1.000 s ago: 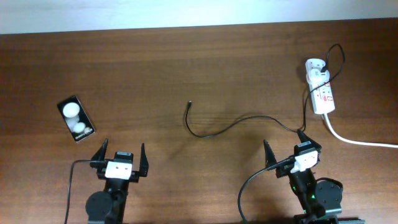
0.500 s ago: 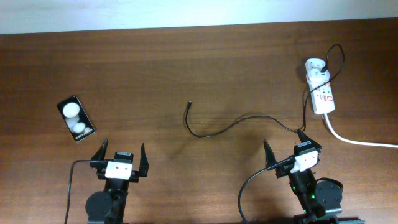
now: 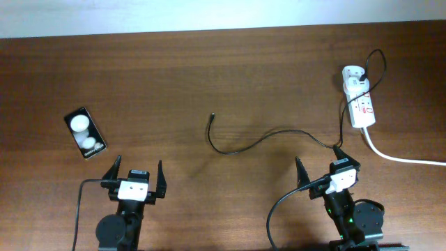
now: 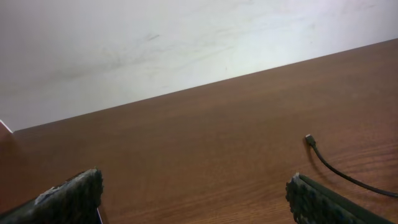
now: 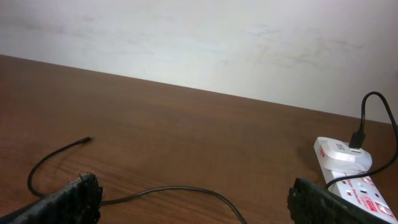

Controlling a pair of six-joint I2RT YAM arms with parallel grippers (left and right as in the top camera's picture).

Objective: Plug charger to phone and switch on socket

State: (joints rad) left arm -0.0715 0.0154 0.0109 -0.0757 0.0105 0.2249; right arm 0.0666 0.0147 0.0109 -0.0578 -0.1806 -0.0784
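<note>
Item 1. Left gripper point(image 3: 138, 164): I have it parked at the counter's point(image 3: 209, 70) near edge, left of middle, with its jaws spread wide and nothing between them. Its wrist view shows both dark fingers point(image 4: 69, 198) low in the corners and bare brown wood between them.

Item 2. Right gripper point(image 3: 319, 162): at the near edge, right of middle, jaws also fully apart and empty.

Item 3. Charger point(image 3: 258, 141): a thin black cable lying loose on the counter. Its plug tip point(image 3: 212, 116) rests near the middle of the counter, free and well apart from the phone. The cable curves toward the right gripper and passes close by it; I cannot tell whether it touches. It then climbs to the white adapter point(image 3: 353, 75).

Item 4. Socket point(image 3: 364, 106): a white power strip with red marks, near the far right corner. The adapter is seated in its far end. A thick white cord point(image 3: 401, 157) leaves its near end and runs off the right edge.

Item 5. Phone point(image 3: 85, 132): black, lying flat and angled, close to the left edge and beyond the left gripper, touching neither gripper.
</note>
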